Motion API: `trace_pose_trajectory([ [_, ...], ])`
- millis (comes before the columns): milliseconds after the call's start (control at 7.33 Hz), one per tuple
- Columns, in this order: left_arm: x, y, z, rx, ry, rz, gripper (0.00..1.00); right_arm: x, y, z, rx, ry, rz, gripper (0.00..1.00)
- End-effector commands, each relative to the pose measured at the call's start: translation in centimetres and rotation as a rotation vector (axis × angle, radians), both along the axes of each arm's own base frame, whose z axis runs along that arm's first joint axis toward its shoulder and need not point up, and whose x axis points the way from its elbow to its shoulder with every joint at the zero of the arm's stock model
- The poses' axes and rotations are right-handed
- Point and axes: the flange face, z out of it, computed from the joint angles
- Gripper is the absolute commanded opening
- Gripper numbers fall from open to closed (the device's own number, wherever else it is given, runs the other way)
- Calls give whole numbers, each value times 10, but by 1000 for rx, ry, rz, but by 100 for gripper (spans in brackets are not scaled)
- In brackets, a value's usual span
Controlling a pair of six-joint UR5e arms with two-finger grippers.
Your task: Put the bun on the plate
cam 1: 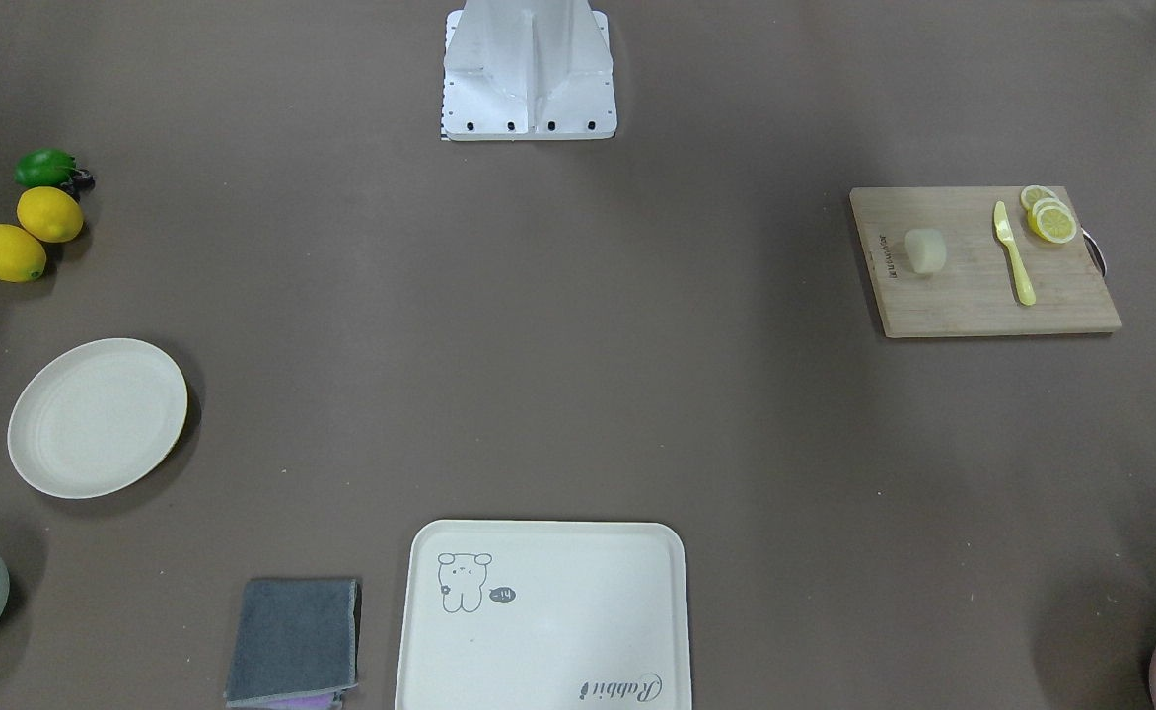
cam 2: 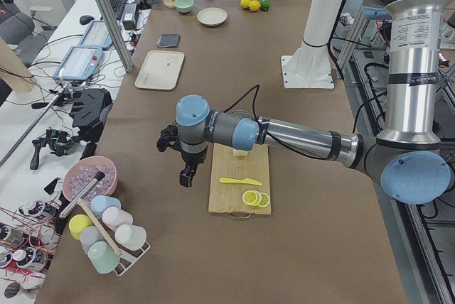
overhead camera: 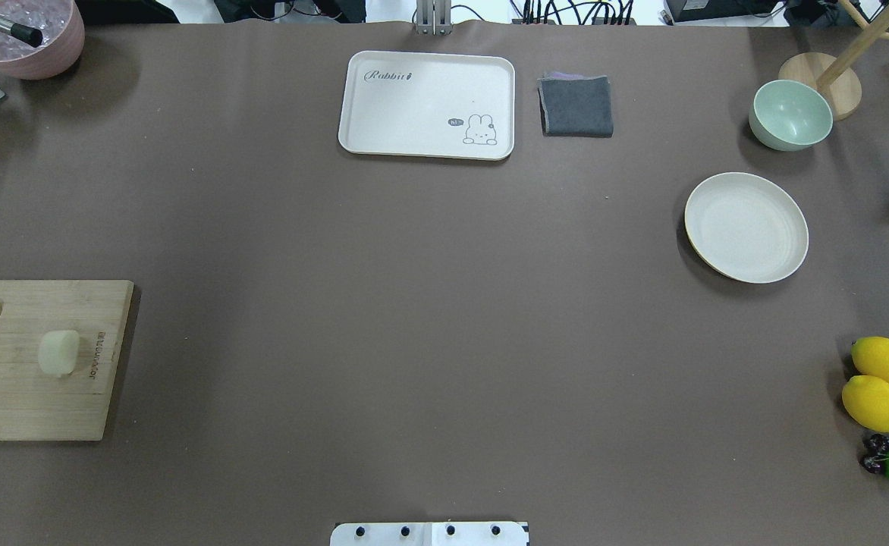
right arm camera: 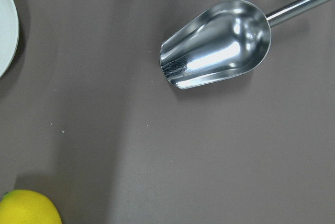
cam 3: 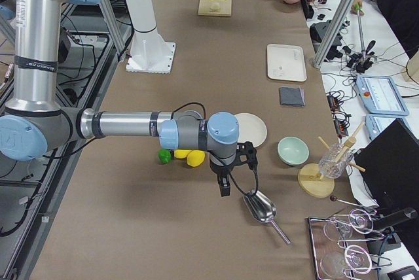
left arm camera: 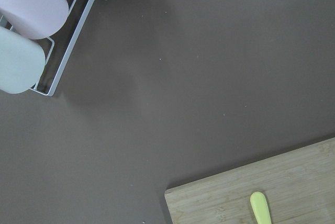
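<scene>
The bun (cam 1: pixel 925 250), a small pale lump, lies on a wooden cutting board (cam 1: pixel 982 306) and shows in the overhead view as well (overhead camera: pixel 59 353). The round cream plate (overhead camera: pixel 746 227) sits empty far across the table (cam 1: pixel 98 416). My left gripper (cam 2: pixel 186 176) hangs over bare table just off the board's edge, apart from the bun. My right gripper (cam 3: pixel 224 188) hovers beside the plate (cam 3: pixel 252 128), near a metal scoop. Both grippers show only in the side views, so I cannot tell whether they are open or shut.
A yellow knife (cam 1: pixel 1014 254) and lemon slices (cam 1: pixel 1049 215) share the board. Two lemons (overhead camera: pixel 880 383) and a lime lie near the plate, with a green bowl (overhead camera: pixel 790 115) and metal scoop (right arm camera: pixel 217 43) close by. A cream tray (overhead camera: pixel 427 105), grey cloth (overhead camera: pixel 576 106) and cup rack (left arm camera: pixel 31 30) stand along the far side.
</scene>
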Motion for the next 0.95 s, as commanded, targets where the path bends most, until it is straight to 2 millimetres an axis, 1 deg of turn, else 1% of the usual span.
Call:
trace_pose_trajectory([
  [0,7,-1,-2,4,-1,13,97,-8,-1,0,-3,-10,-16,100],
  [136,7,-1,-5,10,2,13,97,-8,0,0,-1,-16,-19,100],
  [545,7,2,-2,3,1,14,97,-12,0,-3,8,-51,-30,100],
  [682,7,3,-2,2,1,13,97,-15,0,-5,6,-92,-27,100],
  [818,7,4,-4,7,1,13,98,-23,-1,-10,8,-178,-33,100],
])
